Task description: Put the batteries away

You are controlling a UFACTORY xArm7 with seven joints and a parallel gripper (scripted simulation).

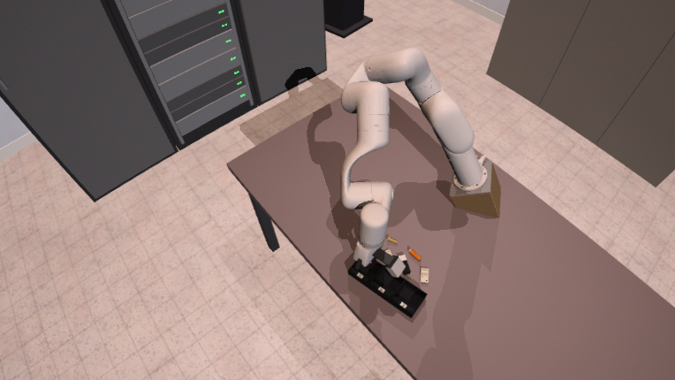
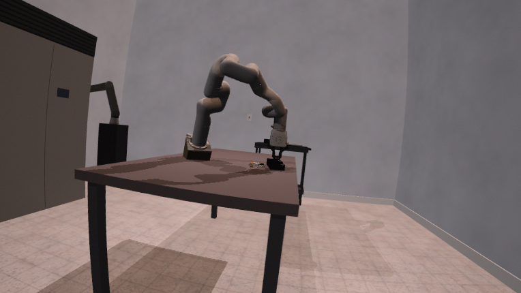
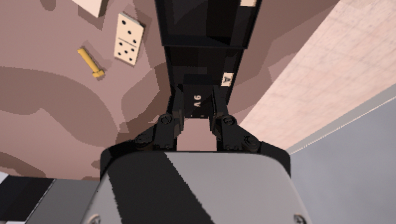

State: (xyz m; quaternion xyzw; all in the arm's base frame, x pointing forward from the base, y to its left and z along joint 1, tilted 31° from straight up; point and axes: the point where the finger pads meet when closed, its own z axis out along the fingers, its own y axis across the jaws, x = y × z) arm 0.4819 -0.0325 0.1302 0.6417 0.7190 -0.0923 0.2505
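Note:
My gripper point(image 3: 197, 95) point(image 2: 277, 157) is shut on a black block-shaped battery point(image 3: 196, 100) with white print on its top. It hangs just above the end compartment of a row of black bins point(image 1: 415, 306) point(image 2: 275, 165). That compartment point(image 3: 174, 60) carries a label with the letter A point(image 3: 227, 79). In the top view the wrist point(image 1: 373, 254) covers the battery and most of that compartment. I see no other battery on the table.
A domino point(image 3: 129, 38) point(image 1: 424, 274) and a yellow bolt point(image 3: 91, 62) point(image 1: 391, 239) lie on the brown table point(image 1: 542, 292) beside the bins. An orange stick-shaped thing point(image 1: 413, 254) lies nearby. The table's edge runs close along the bins' far side.

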